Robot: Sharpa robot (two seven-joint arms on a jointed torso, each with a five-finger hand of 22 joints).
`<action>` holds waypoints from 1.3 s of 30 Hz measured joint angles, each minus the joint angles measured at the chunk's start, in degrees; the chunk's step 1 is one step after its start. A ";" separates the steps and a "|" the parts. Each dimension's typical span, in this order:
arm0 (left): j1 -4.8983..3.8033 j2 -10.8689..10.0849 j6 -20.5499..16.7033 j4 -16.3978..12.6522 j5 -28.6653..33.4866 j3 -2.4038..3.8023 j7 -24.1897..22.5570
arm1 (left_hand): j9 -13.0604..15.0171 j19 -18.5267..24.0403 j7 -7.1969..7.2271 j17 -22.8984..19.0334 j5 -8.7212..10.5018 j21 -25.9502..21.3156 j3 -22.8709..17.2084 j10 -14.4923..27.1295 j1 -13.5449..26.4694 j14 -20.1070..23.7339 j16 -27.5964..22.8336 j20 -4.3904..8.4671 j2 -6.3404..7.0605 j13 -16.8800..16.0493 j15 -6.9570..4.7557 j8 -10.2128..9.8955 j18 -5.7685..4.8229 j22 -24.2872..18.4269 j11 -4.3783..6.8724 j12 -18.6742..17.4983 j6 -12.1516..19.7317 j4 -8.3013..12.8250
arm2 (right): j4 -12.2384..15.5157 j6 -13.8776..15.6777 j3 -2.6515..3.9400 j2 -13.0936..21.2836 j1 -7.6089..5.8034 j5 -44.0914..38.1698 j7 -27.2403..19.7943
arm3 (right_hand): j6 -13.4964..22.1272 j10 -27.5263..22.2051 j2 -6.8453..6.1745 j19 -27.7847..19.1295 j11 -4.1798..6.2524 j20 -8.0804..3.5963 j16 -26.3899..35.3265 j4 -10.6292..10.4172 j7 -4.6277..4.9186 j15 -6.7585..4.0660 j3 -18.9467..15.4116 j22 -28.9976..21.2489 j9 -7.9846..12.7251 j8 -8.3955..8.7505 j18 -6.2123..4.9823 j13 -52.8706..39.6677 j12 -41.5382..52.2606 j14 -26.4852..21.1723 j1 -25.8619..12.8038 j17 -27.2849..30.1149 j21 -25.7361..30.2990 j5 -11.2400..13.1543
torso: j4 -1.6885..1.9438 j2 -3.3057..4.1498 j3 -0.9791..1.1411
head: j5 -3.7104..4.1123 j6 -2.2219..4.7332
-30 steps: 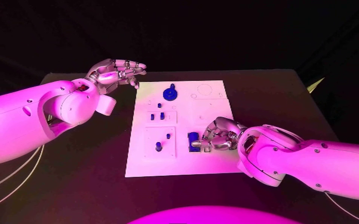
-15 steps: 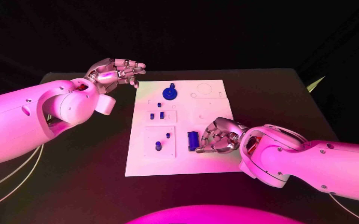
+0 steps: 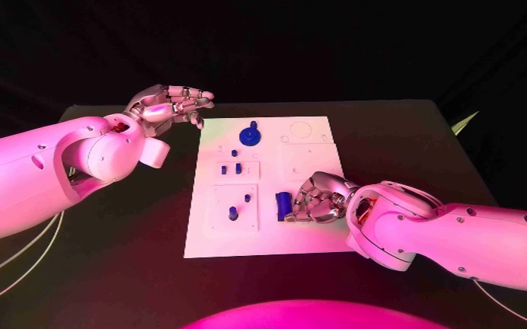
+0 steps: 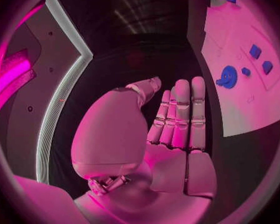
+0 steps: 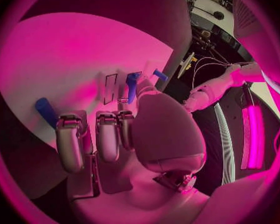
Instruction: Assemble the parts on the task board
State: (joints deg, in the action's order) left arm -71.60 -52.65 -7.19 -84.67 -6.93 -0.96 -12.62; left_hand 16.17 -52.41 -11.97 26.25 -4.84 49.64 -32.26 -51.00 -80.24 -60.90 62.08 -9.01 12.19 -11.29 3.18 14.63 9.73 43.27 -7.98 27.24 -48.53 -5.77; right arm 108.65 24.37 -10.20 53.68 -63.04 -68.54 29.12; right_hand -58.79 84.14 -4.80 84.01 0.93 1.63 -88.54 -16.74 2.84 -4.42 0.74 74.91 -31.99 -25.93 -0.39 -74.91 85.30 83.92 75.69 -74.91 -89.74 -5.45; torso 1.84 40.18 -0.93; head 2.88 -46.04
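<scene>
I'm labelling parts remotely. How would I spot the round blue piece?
Find the white board in the middle of the table. At its far end, near the left hand, sits the gear-like blue disc, the sole round piece; the other blue parts are small blocks or pegs.

You have strong pink light on both arms and on the white task board, brightest toward the near edge. The table and the room behind stay almost black. Highlights glint on the left hand. In the wrist views, straight edges bend toward the dark rim.
</scene>
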 measured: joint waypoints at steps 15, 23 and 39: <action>0.00 -0.19 0.01 -0.02 0.00 -0.02 0.10 | 0.00 0.00 0.00 0.00 0.00 0.00 0.00 0.00 0.00 0.00 0.00 0.00 0.00 -0.01 0.00 0.00 0.00 0.00 0.00 0.00 0.00 0.00 | -0.10 -0.33 -0.01 0.07 0.16 -0.19 0.27 | -0.22 -0.17 -0.85 0.00 0.17 0.00 0.00 0.47 -0.22 -0.21 0.48 -0.01 -0.11 -0.63 0.00 0.00 0.22 0.21 -0.26 0.00 0.00 0.94 | -0.10 -0.03 -0.01 | -0.24 -0.05; -0.02 -0.32 0.01 -0.04 0.00 -0.03 0.18 | 0.01 0.00 0.00 0.01 0.00 0.00 0.00 0.00 0.00 0.00 0.00 0.00 0.00 -0.01 0.00 0.00 0.00 0.00 0.00 0.00 0.00 0.00 | 0.60 -0.44 0.00 1.28 0.14 0.96 -0.61 | 0.03 -0.17 -3.58 0.00 0.17 0.01 0.00 -0.02 0.03 -0.21 -0.01 0.03 -0.10 -0.66 0.00 0.01 -0.08 0.21 -1.56 0.00 0.00 1.71 | -0.09 -0.05 0.00 | -0.20 -0.11; 0.00 -0.33 -0.02 0.02 0.01 -0.04 0.27 | 0.01 0.00 0.00 0.01 0.00 0.00 0.00 0.00 0.00 0.00 0.00 0.00 0.00 0.00 0.00 0.00 0.00 -0.05 0.00 0.00 0.00 0.00 | 4.11 1.69 0.03 10.85 -2.20 5.55 -5.62 | 2.76 -0.07 -3.56 0.00 -0.38 0.01 0.00 0.43 1.41 0.02 0.37 0.03 0.49 0.80 0.00 -0.04 -0.74 -0.01 -0.01 0.01 0.00 1.64 | -0.16 -0.09 -0.07 | 0.26 0.32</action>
State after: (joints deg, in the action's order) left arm -71.60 -52.99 -7.22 -84.64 -6.92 -0.99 -12.35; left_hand 16.18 -52.41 -11.97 26.26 -4.84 49.64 -32.26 -51.00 -80.24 -60.90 62.08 -9.01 12.19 -11.29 3.18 14.63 9.74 43.22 -7.98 27.24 -48.53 -5.77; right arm 112.76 26.06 -10.18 64.53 -65.24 -62.99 23.50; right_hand -56.03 84.08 -8.36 84.01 0.55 1.64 -88.54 -16.32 4.25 -4.41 1.11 74.94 -31.50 -25.13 -0.39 -74.94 84.56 83.91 75.68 -74.90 -89.74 -3.81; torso 1.68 40.09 -0.99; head 3.15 -45.71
